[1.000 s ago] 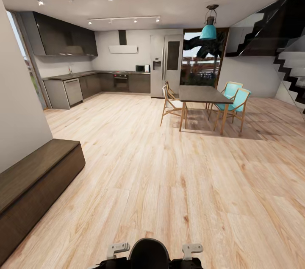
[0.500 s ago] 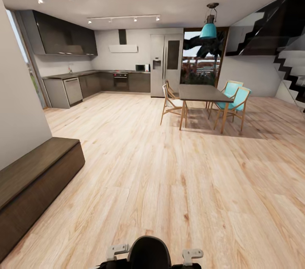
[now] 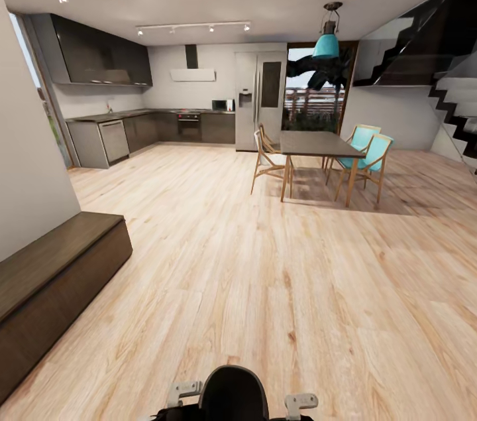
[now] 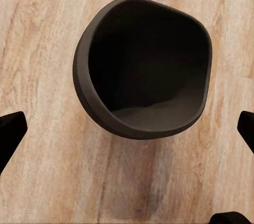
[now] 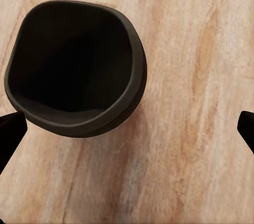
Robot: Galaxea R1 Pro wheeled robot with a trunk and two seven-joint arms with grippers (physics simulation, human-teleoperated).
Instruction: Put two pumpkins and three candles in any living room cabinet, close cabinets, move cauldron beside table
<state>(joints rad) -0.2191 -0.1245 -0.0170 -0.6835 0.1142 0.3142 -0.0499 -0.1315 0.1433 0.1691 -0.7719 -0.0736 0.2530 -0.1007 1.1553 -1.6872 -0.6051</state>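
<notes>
Both arms point down to the wooden floor (image 3: 278,255). The left gripper (image 4: 127,129) has its fingers wide apart, and so has the right gripper (image 5: 127,126); neither one holds anything. The black cauldron (image 4: 144,65) stands upright on the floor under them, mouth up. In the head view, the dark cabinet (image 3: 53,275) is along the left wall, closed. A dining table (image 3: 317,144) with chairs stands well apart, before the kitchen.

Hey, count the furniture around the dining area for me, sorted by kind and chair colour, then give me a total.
Dining table: 1
Turquoise chairs: 2
Pale wooden chairs: 2, as far as they can be told apart
Hanging teal lamp: 1
Total: 6
</notes>
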